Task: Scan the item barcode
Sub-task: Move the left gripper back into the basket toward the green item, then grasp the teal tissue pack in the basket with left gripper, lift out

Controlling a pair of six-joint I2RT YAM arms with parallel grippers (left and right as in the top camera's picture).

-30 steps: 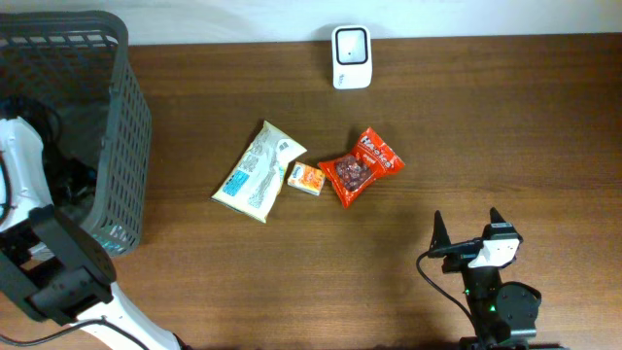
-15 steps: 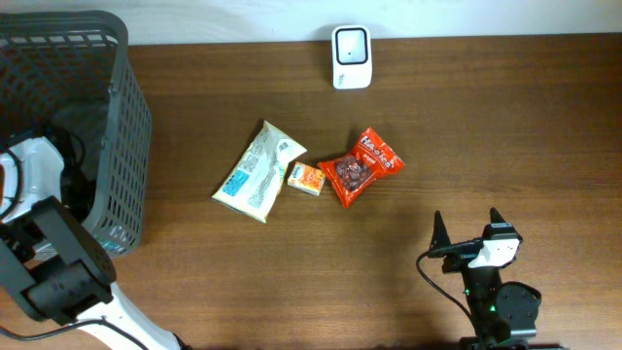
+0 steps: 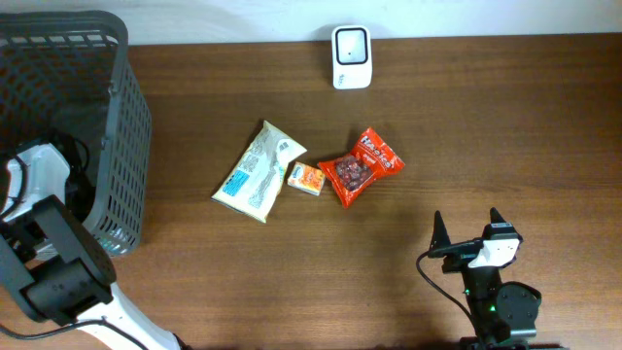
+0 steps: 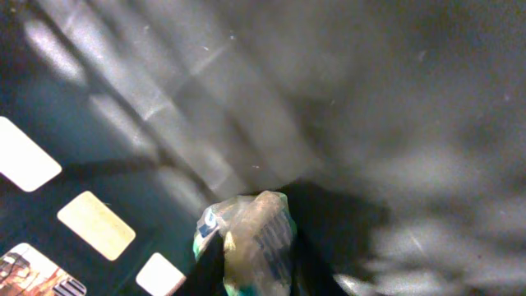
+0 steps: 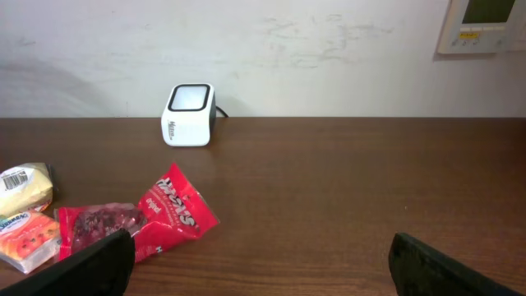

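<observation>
Packet (image 4: 251,238) of crinkly clear-green plastic sits pinched in the left pincer (image 4: 255,278) inside the grey mesh basket (image 3: 126,146); right pincer (image 3: 466,220) gapes wide, empty, over the wooden counter (image 3: 486,126).

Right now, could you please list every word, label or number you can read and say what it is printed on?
Nothing can be read with certainty.
red bag: white brand lettering, blurred.
scanner: small dark word on its front, too small.
white bag: blue print, too small.
orange box: too small.
wall panel: tiny labels, unreadable.
packet: blue print, blurred.
</observation>
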